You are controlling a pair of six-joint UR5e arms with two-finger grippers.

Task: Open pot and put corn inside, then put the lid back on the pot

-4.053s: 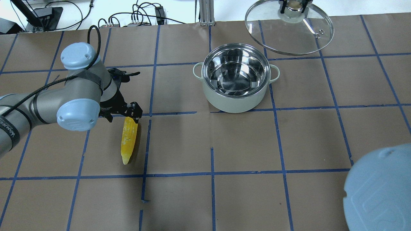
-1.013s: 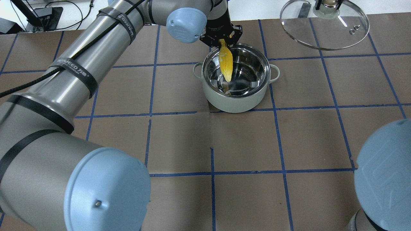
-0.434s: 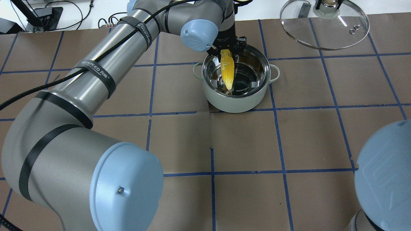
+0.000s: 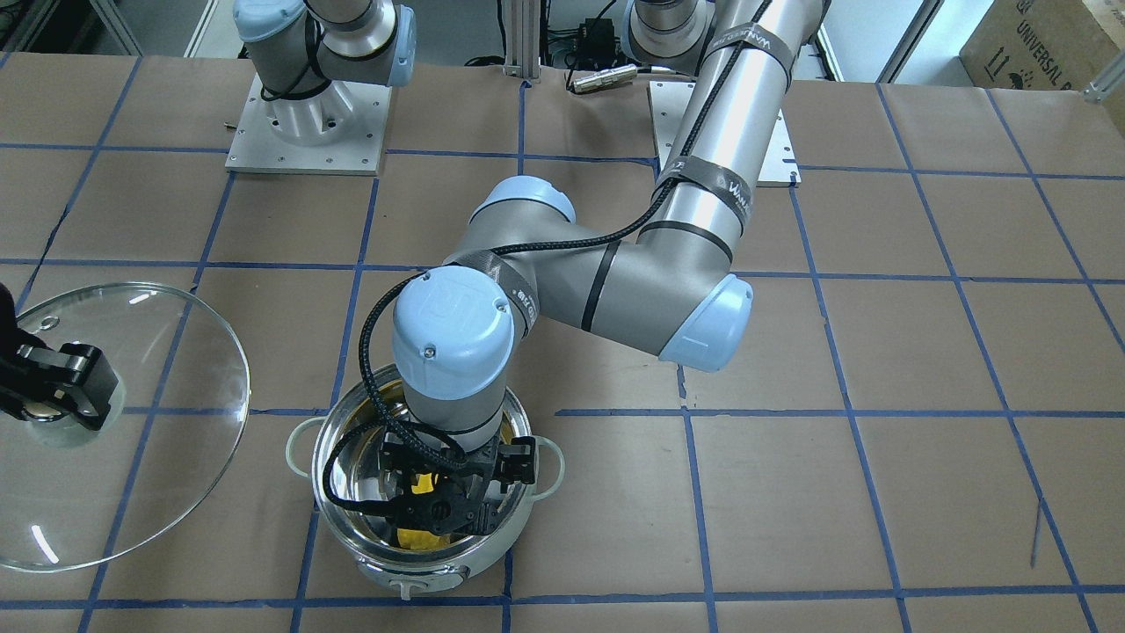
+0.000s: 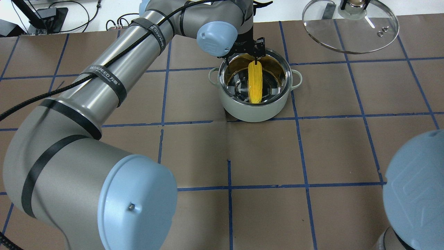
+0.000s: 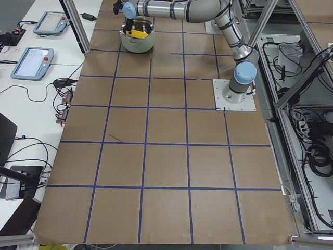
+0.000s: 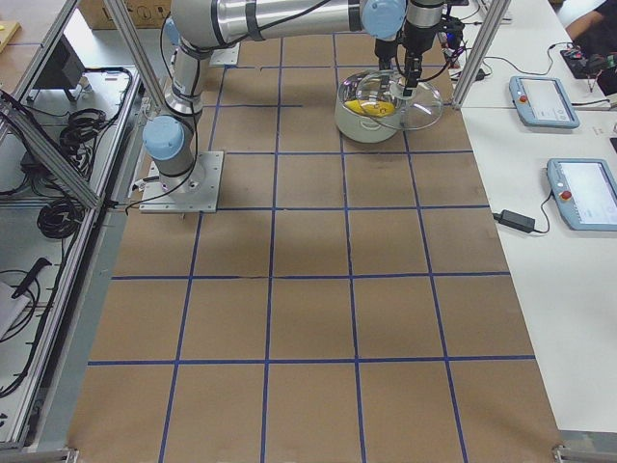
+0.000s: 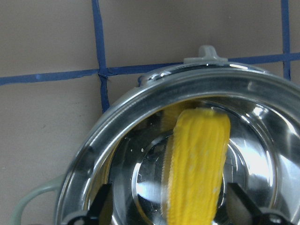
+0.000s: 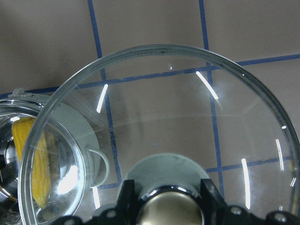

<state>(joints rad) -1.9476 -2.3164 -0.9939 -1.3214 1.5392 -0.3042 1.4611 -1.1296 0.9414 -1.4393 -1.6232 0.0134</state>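
The mint-green pot (image 5: 256,113) stands open at the far middle of the table. The yellow corn (image 5: 255,83) lies inside it, tip toward the robot; it is blurred in the left wrist view (image 8: 197,159). My left gripper (image 5: 243,58) hangs over the pot's far rim, its fingers spread wider than the corn and clear of it. My right gripper (image 5: 353,4) is shut on the knob of the glass lid (image 5: 360,38) and holds it level in the air, to the far right of the pot. The lid also shows in the right wrist view (image 9: 178,122).
My left arm (image 5: 104,73) stretches across the table's left half to the pot. My right arm's elbow (image 5: 416,187) fills the near right corner. Cables and boxes (image 5: 152,17) lie beyond the far edge. Blue tape lines grid the brown table.
My left gripper carried the corn from the table's left side to the pot, lowered it in, then opened. The corn dropped and lies in the pot. The lid moved somewhat to the right.
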